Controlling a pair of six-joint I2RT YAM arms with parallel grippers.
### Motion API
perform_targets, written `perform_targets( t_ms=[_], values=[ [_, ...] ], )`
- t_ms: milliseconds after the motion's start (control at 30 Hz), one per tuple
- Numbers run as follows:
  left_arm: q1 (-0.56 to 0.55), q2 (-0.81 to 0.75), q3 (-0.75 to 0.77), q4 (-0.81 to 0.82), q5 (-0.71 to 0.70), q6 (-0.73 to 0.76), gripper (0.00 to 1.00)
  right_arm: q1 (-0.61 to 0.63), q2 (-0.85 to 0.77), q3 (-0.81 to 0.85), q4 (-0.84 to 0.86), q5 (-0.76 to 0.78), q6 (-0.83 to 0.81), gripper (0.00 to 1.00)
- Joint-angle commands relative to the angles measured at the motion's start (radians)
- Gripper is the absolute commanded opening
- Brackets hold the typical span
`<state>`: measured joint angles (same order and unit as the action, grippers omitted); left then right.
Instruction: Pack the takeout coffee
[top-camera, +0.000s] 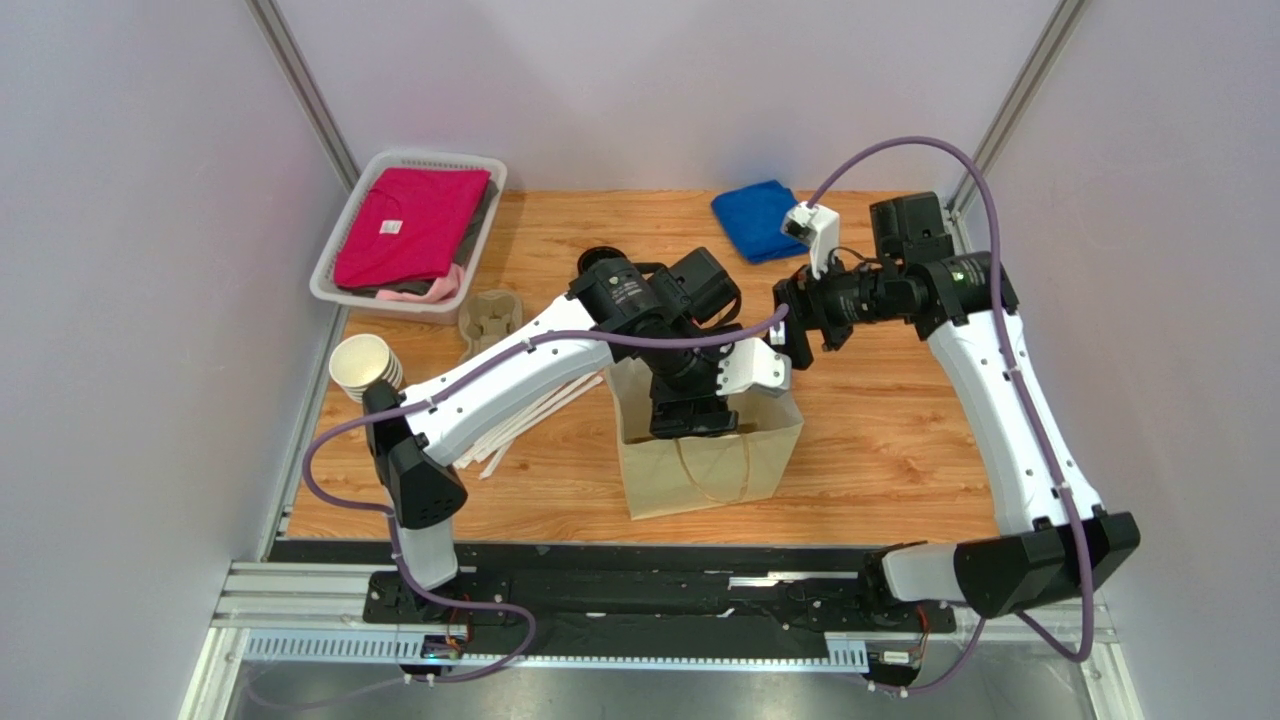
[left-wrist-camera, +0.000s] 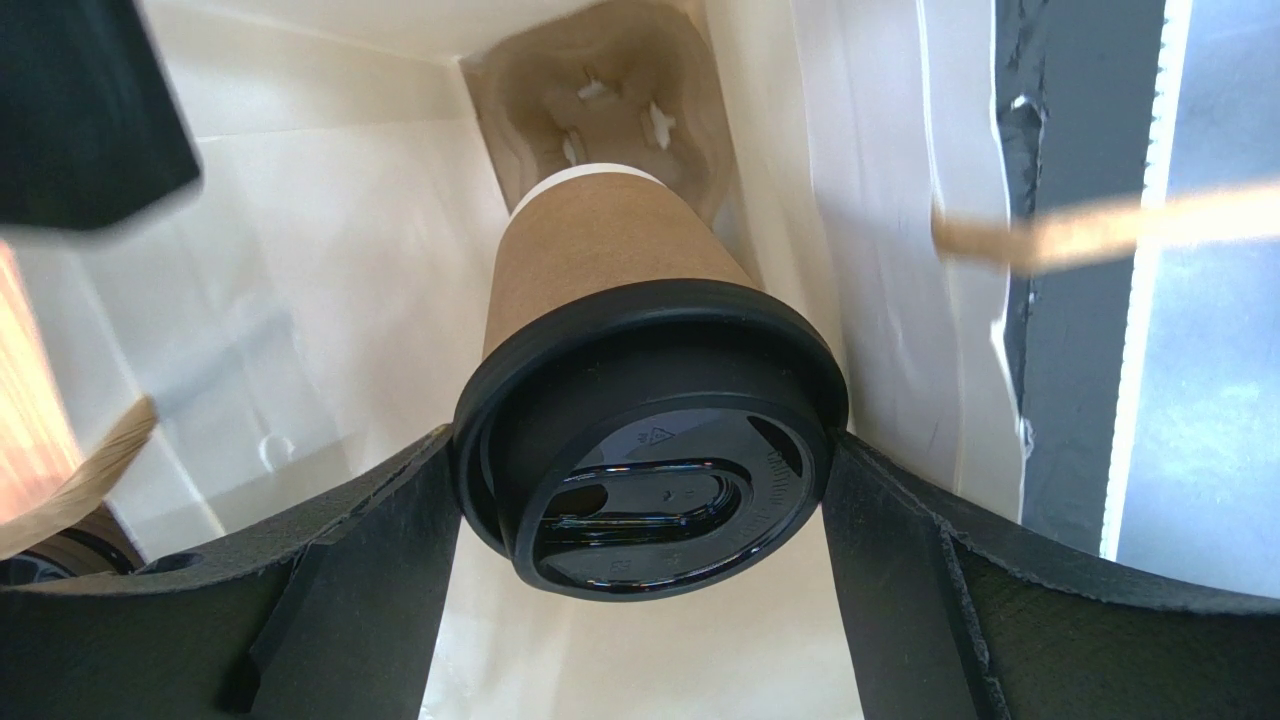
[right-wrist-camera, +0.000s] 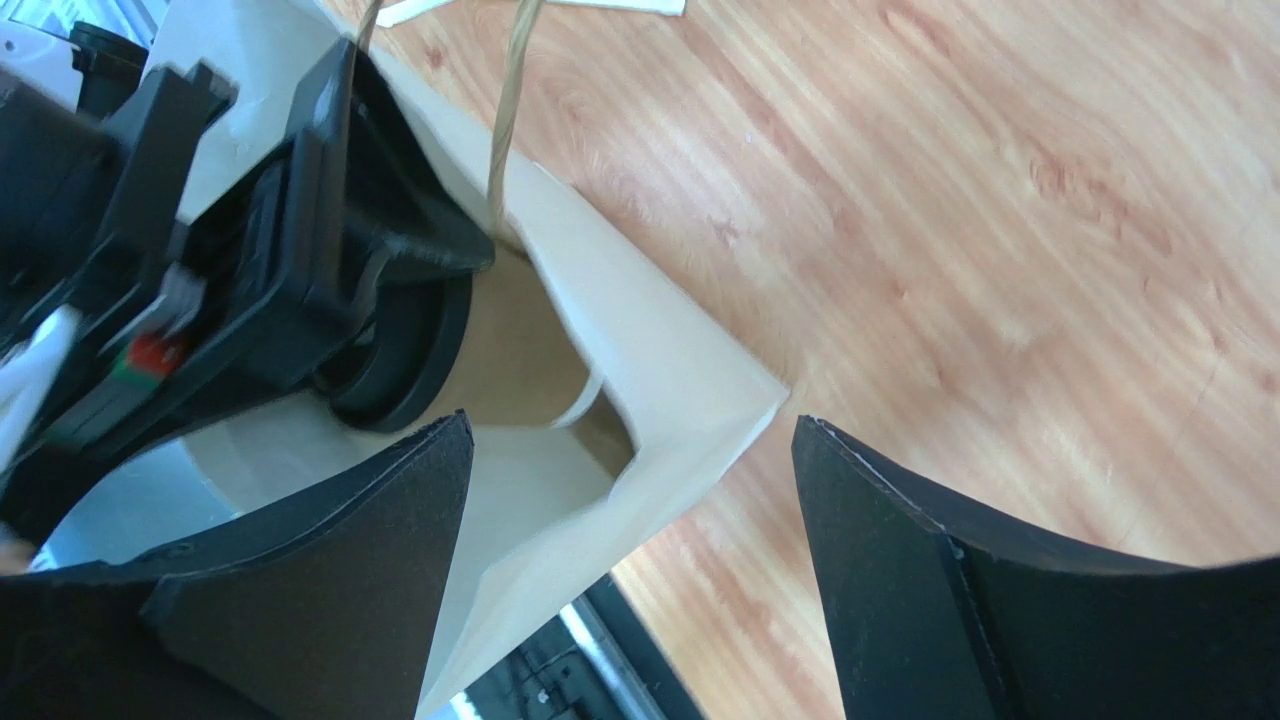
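- Coffee cup (left-wrist-camera: 616, 255), brown paper with a black lid (left-wrist-camera: 654, 480), is inside the paper bag (top-camera: 706, 458). Its lid faces the bag's mouth and its base points down at a cardboard cup tray (left-wrist-camera: 601, 90) on the bag's floor. Whether the base rests in the tray cannot be told.
- Left gripper (left-wrist-camera: 639, 443) reaches down through the bag's mouth. Its fingers are spread wide, press the lid's rim from opposite sides and hold the cup.
- Right gripper (right-wrist-camera: 631, 425) hangs just outside the bag's upper right corner with its fingers wide apart and nothing gripped. In the right wrist view the corner shows between them and touches neither.
- The bag stands upright on the wooden table (top-camera: 902, 435), with a twine handle at its mouth.
- A stack of paper cups (top-camera: 365, 365) stands well left of the bag.
- A white basket (top-camera: 338, 270) of folded pink clothing sits behind the bag and to its left.
- A blue cloth (top-camera: 756, 218) lies behind the bag, slightly to its right.
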<state>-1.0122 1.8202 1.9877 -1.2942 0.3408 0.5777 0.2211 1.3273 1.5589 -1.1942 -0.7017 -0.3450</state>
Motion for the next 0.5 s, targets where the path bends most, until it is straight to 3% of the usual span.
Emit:
perform_targets(
  t_ms=[0, 200, 267, 300, 333, 400, 433, 467],
  values=[
    [0.015, -0.058, -0.009, 0.050, 0.046, -0.022, 0.23, 0.024, 0.059, 0.073, 0.119, -0.053, -0.049, 0.83],
    [0.060, -0.065, -0.017, 0.088, 0.063, -0.078, 0.23, 0.089, 0.113, 0.087, 0.101, -0.084, -0.092, 0.79],
    [0.067, -0.073, -0.023, 0.101, 0.055, -0.101, 0.23, 0.126, 0.112, 0.053, 0.110, -0.067, -0.106, 0.70],
    [0.072, -0.079, -0.029, 0.122, 0.046, -0.110, 0.23, 0.135, 0.108, 0.038, 0.131, -0.044, -0.107, 0.65],
    [0.072, -0.096, -0.047, 0.137, 0.035, -0.128, 0.23, 0.150, 0.105, 0.015, 0.142, -0.033, -0.106, 0.50],
    [0.073, -0.122, -0.075, 0.195, -0.017, -0.148, 0.23, 0.161, 0.098, 0.001, 0.169, -0.009, -0.098, 0.33],
    [0.073, -0.149, -0.107, 0.214, -0.034, -0.168, 0.23, 0.165, 0.095, 0.001, 0.176, -0.004, -0.094, 0.18],
    [0.073, -0.166, -0.125, 0.232, -0.064, -0.177, 0.23, 0.167, 0.089, 0.000, 0.186, -0.001, -0.083, 0.10]
  ],
)
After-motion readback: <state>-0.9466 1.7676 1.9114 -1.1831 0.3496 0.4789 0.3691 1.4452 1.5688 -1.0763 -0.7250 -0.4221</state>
